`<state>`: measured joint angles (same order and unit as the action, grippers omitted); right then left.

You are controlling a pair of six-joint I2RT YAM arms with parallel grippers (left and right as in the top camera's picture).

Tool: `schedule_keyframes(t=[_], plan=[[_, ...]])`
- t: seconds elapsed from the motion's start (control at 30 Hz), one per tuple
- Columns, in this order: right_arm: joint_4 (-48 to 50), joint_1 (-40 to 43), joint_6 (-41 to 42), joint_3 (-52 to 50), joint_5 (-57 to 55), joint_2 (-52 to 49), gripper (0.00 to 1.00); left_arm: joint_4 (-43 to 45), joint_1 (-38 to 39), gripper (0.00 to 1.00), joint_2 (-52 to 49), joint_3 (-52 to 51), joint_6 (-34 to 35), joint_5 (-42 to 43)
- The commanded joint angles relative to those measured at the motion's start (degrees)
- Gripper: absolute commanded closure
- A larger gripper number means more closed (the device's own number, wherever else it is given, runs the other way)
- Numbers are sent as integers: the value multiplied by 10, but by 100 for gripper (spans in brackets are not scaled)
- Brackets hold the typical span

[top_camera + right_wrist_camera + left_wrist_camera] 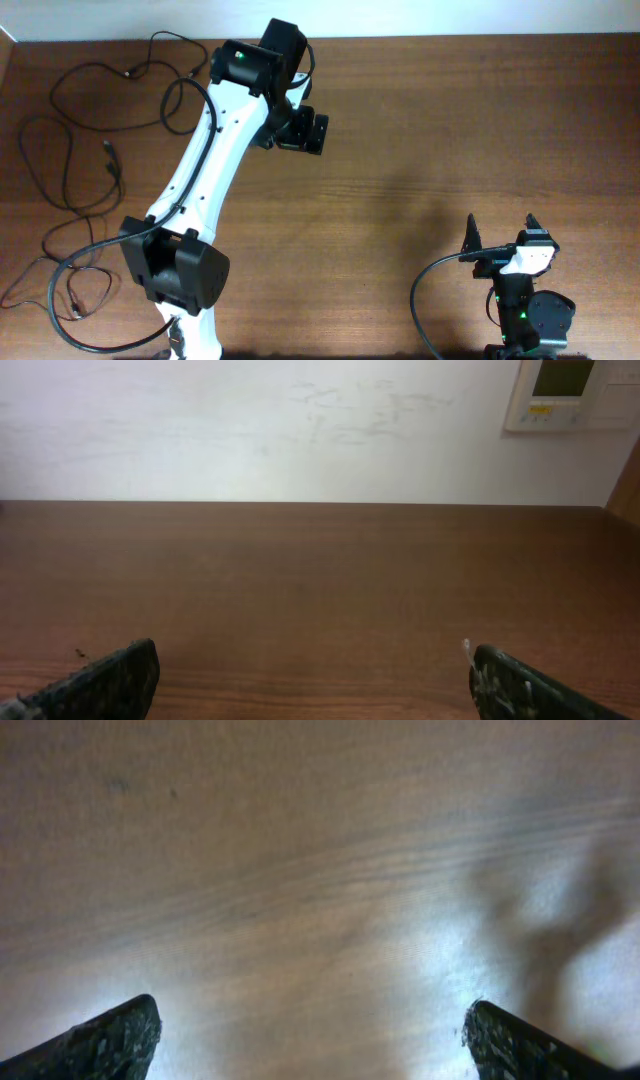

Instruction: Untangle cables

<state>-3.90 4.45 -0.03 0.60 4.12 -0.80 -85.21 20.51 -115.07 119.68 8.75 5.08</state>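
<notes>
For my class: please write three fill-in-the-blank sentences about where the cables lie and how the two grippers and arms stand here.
1. In the overhead view the cables lie on the ___ part of the table.
2. The left gripper and the right gripper are both ___, holding nothing.
3. The arm stretched far across the table is the ___ one.

Missing words: left; open; left.

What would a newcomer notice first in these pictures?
The white left robot arm slants across the brown wooden table's left half, its tool open over bare wood. Thin black cables sprawl in loose loops along the left edge, and the right tool sits open at lower right.
</notes>
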Motion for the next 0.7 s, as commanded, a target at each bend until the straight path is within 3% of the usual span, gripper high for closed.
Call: schedule_keyframes(t=[0.0,0.13,0.17,0.23,0.37,0.47,0.67], plan=[[-4,-3,-2,-3,-3,6,2,-6,1,1,19,2,-7,-2],[-4,-3,-2,-3,-3,6,2,111,15,1,99,-122,-7,-5],[-4,-3,-2,-3,-3,6,2,190,16,1,155,-210,-7,-8],[-4,-3,-2,-3,-3,6,2,262,15,1,243,-332,-7,-21],[-4,-3,-2,-3,-3,6,2,296,11,1,467,-505,-7,-110],[-4,-3,-2,-3,-3,6,2,296,11,1,602,-571,-7,-159],[-4,-3,-2,-3,-3,6,2,290,10,1,744,-699,-7,-173]])
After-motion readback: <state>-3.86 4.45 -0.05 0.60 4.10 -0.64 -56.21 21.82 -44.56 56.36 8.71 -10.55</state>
